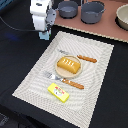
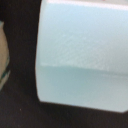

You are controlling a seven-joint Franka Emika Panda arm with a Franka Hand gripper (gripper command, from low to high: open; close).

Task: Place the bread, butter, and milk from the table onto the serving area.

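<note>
Milk carton at the claw, bread and butter already on the mat

Claw point(image 1: 44, 31) low over the dark table point(image 1: 20, 60), just off the far corner of the serving area point(image 1: 100, 70) toward the exterior view's left. Fingers astride the pale-blue milk point(image 1: 45, 35), of which only a sliver shows beneath them. Merely straddling the carton, not pinching it, the gripper still open: no finger visible in the wrist view, only a broad blue panel with a fold line point(image 2: 82, 55) filling the picture.

Likely light and fairly stiff for its size, but thin-walled: liable to dent under a hard squeeze, and smooth enough to slip under a weak one. Best taken across the flat side panels below the gabled top, upright, with moderate pressure.

Further out: bread point(image 1: 69, 65) resting on the round tan plate point(image 1: 59, 73), orange-handled cutlery point(image 1: 75, 84) beside it, butter point(image 1: 58, 92) lying flat on the mat's near part. Beyond the mat, grey pots point(image 1: 92, 11) on a pinkish board point(image 1: 107, 29).
</note>
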